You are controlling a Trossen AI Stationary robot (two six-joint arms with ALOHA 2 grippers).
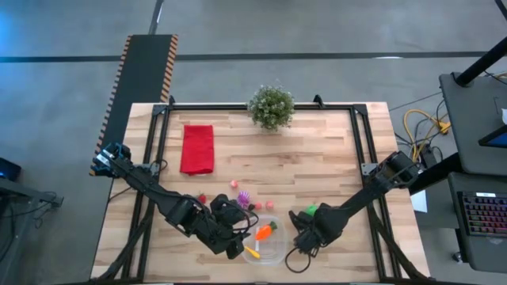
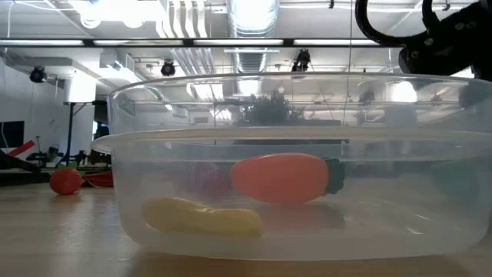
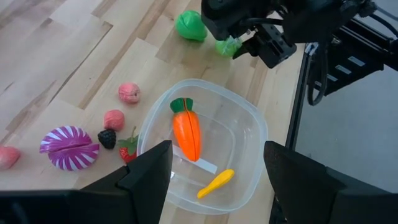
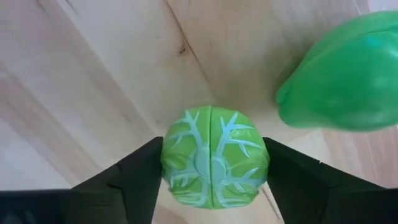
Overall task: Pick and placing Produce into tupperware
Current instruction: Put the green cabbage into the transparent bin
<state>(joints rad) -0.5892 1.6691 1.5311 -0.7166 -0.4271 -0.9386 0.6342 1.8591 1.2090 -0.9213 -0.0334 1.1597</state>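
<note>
**At the table's near edge: right gripper on a green veined ball beside the tub**

Near the table's near edge, the left gripper [image 1: 238, 247] hovers at the tupperware [image 3: 252, 134], fingers spread, nothing between them. Inside the tub lie an orange carrot [image 3: 187, 132] and a yellow piece [image 3: 216, 183]. Toward the table's middle sit a purple striped piece [image 3: 68, 147], pink pieces [image 3: 129, 93] and a strawberry [image 3: 127, 149]. Just right of the tub, the right gripper [image 1: 303, 236] has its fingers touching both sides of a green veined ball [image 4: 214, 164]; a second green piece [image 4: 345, 81] lies beside it.
</note>
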